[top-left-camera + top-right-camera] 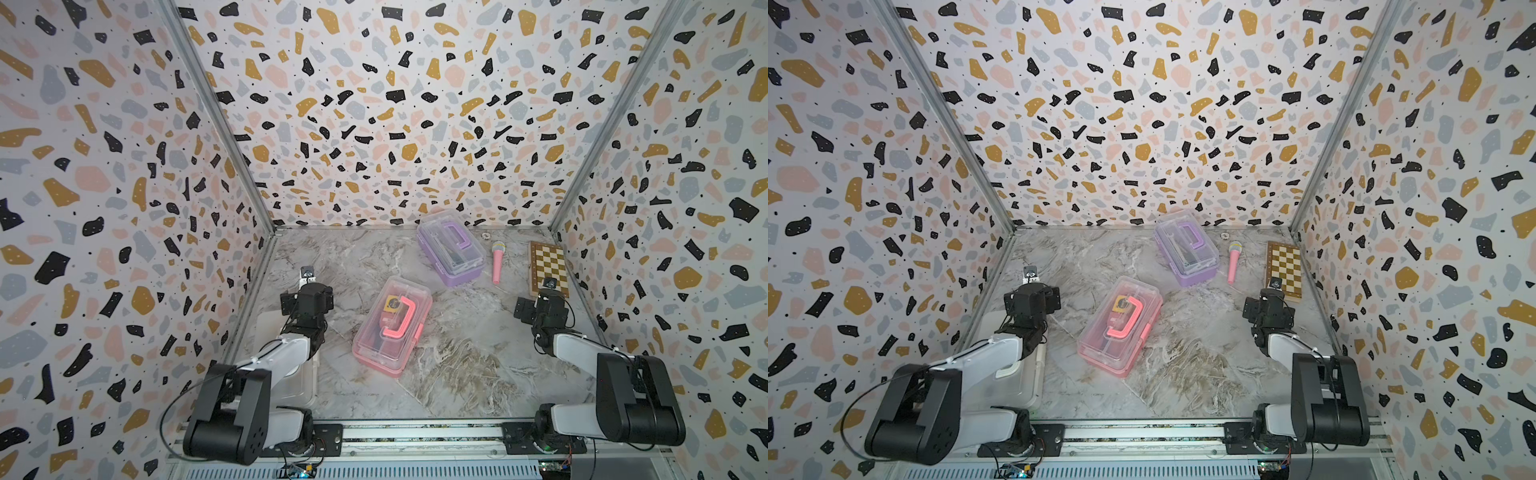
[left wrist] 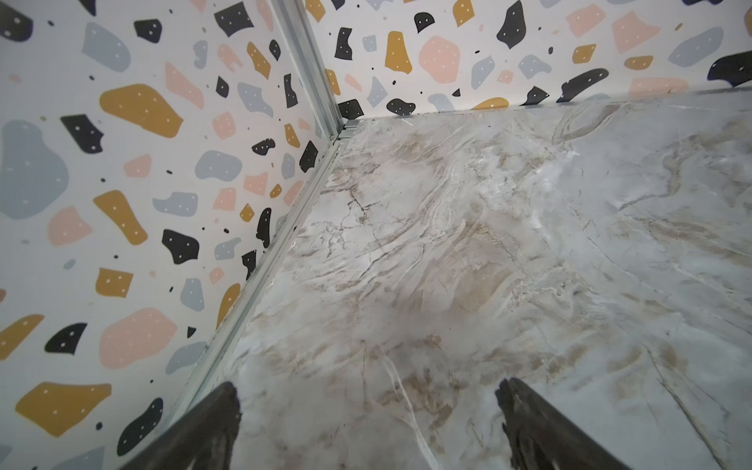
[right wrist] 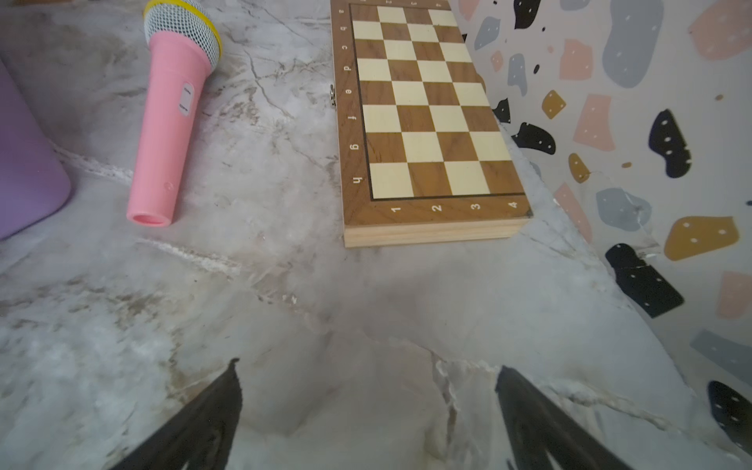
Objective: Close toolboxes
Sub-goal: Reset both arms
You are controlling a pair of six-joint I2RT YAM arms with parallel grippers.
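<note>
The pink toolbox (image 1: 392,328) lies slantwise at lower centre in both top views, its clear lid down over the base and its pink handle flat on top. Whether the side latch is fastened cannot be told. The purple toolbox (image 1: 451,249) sits above and to the right of it, well apart, close to the back wall, its clear lid also down. The white toolbox (image 1: 1025,390) is at lower left, against the side wall, and the left arm (image 1: 984,357) covers most of it, so the state of its lid cannot be told.

Just right of the purple box a pink microphone (image 1: 497,259) lies flat on the marble table (image 1: 457,374). Further right, a folded chessboard (image 1: 548,268) lies along the right wall. A small round object (image 1: 486,235) sits by the back wall.

Both arms are folded, with elbows low near the front rail and forearms reaching up the frame. The left gripper (image 2: 368,403) hangs over bare table at the left edge, facing the far left corner. Its jaws are spread wide with nothing between them. The right arm (image 1: 582,349) ends just before the chessboard's near end. The right gripper (image 3: 368,386) also has its jaws wide apart and empty over bare marble. Neither gripper touches a box.
</note>
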